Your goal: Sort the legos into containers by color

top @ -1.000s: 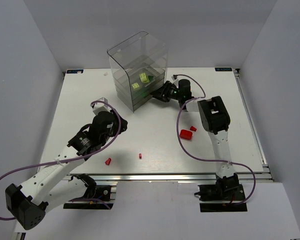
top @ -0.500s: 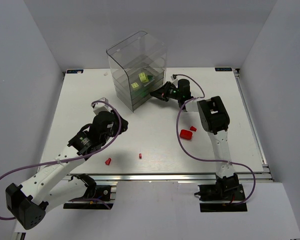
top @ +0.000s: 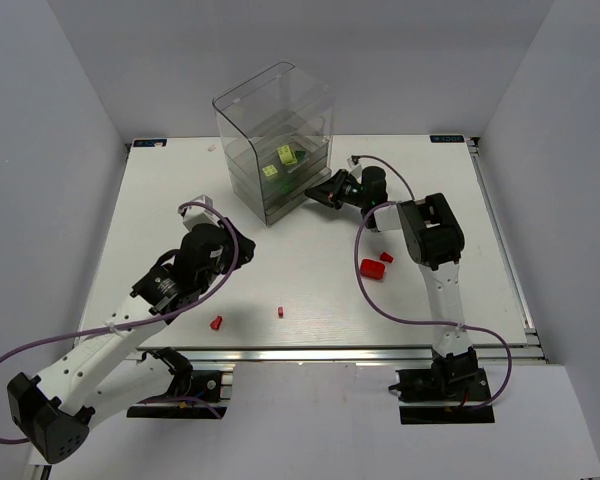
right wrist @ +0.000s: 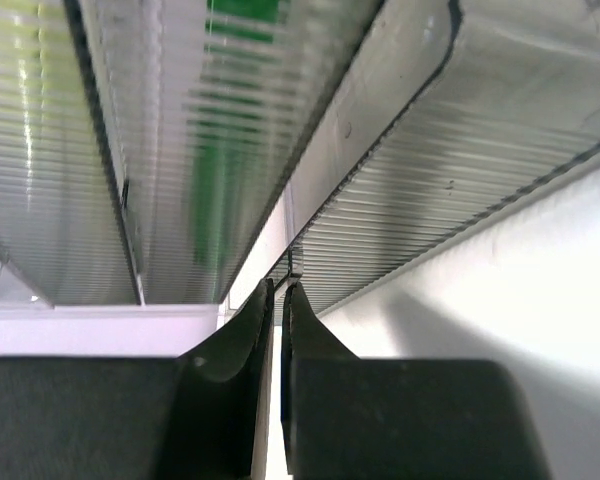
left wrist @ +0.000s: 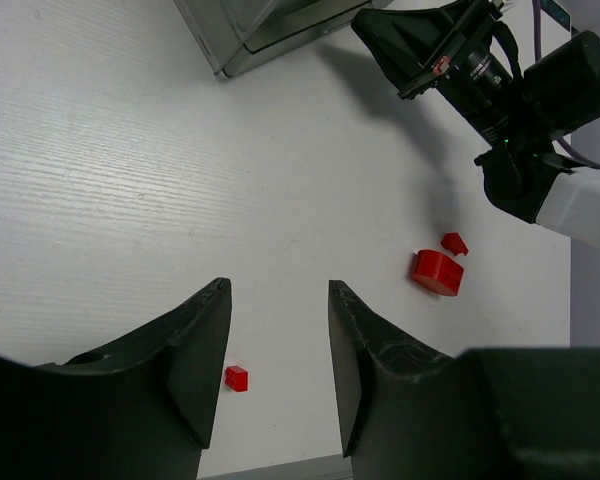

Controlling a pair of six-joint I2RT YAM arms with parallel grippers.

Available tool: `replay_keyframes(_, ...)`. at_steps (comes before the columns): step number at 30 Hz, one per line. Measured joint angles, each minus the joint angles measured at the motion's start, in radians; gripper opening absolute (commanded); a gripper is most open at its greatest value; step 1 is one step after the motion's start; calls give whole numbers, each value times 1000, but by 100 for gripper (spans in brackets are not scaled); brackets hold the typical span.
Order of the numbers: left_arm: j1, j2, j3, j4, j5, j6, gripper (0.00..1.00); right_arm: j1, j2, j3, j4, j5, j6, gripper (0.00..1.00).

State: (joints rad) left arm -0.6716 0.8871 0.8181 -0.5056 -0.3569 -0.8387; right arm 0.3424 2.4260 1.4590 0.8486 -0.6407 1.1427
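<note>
The clear drawer unit (top: 275,140) stands at the back with pale yellow-green legos (top: 285,155) inside. My right gripper (top: 314,196) is at its front right corner, fingers pinched on the thin front lip of a low drawer (right wrist: 290,268). In the right wrist view, my right gripper (right wrist: 283,287) shows ribbed drawer walls (right wrist: 180,150) and a green blur close above it. A red brick (top: 372,268) and smaller red pieces (top: 386,257) (top: 216,322) (top: 280,311) lie on the table. My left gripper (top: 220,240) hovers open and empty; the left wrist view (left wrist: 277,290) shows a tiny red piece (left wrist: 236,378) below.
The white table (top: 160,200) has a metal rail along its near edge and grey walls on three sides. Purple cables loop beside both arms. In the left wrist view the red brick (left wrist: 437,272) lies to the right and the right arm (left wrist: 520,90) is beyond it.
My right gripper has drawn back a little to the right, still at the drawer front. The left arm has barely moved.
</note>
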Motion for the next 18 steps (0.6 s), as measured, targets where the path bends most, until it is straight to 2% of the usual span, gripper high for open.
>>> replay_keyframes(11,0,-16,-53,-11,5,-10,55,-43,-91,-191,77,-59,3,0)
replay_keyframes(18,0,-26,-59,-68,7,-32,64,-63,-94,-213,103,-115,-2,0)
